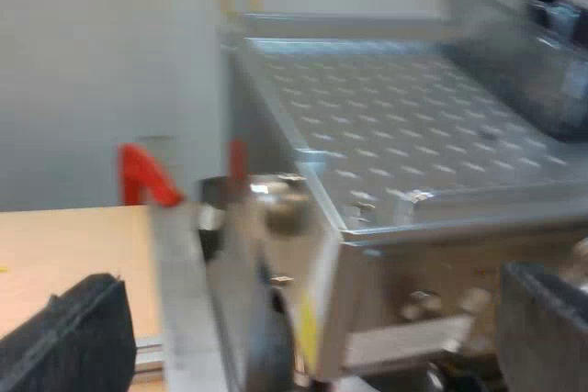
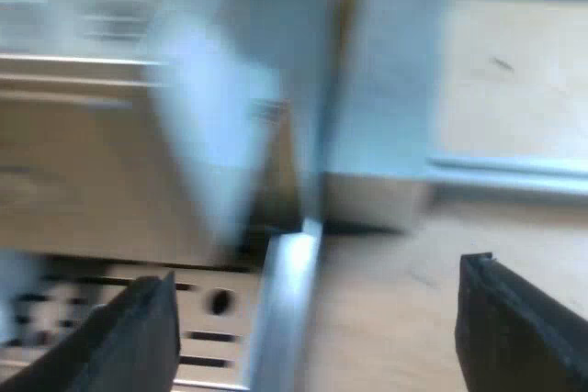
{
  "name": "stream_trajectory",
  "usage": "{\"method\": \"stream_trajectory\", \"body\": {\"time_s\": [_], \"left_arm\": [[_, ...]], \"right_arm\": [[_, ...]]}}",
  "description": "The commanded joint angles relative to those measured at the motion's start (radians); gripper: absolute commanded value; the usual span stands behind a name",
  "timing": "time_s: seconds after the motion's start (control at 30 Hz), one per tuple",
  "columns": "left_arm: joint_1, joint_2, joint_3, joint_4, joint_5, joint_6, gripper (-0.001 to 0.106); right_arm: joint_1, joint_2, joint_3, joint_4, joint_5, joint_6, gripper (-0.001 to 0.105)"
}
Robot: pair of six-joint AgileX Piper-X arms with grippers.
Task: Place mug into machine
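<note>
Left gripper (image 1: 303, 341): fingers spread, empty, straddling espresso machine (image 1: 395, 135) corner beside holder's red handle end (image 1: 142, 176). Right gripper (image 2: 322, 337): spread, empty, over drip tray (image 2: 207, 355) edge. Judgement: 2 open claws ready for pickup. Mug position: cannot tell.

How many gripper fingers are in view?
4. Two on the left gripper, flanking the espresso machine's top corner; two on the right gripper, over the drip tray's edge.
</note>
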Motion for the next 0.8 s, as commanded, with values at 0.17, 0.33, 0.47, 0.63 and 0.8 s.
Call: {"method": "stream_trajectory", "body": {"time_s": [0.17,0.33,0.47,0.63,0.8], "left_arm": [[0.023,-0.001,-0.047,0.003,0.004,-0.013,0.081],[0.023,-0.026,-0.058,0.011,-0.010,-0.013,0.081],[0.023,-0.060,-0.058,0.026,-0.055,-0.002,0.081],[0.023,-0.145,-0.058,0.084,-0.105,0.048,0.081],[0.023,-0.242,-0.058,0.174,-0.161,0.077,0.081]], "right_arm": [[-0.260,-0.057,-0.005,0.033,-0.086,-0.063,0.064],[-0.392,-0.115,0.004,0.039,-0.168,-0.099,0.064],[-0.449,-0.171,0.004,0.075,-0.173,-0.146,0.064],[-0.455,-0.259,0.004,0.154,-0.173,-0.189,0.064],[-0.455,-0.383,0.004,0.218,-0.157,-0.189,0.064]]}}
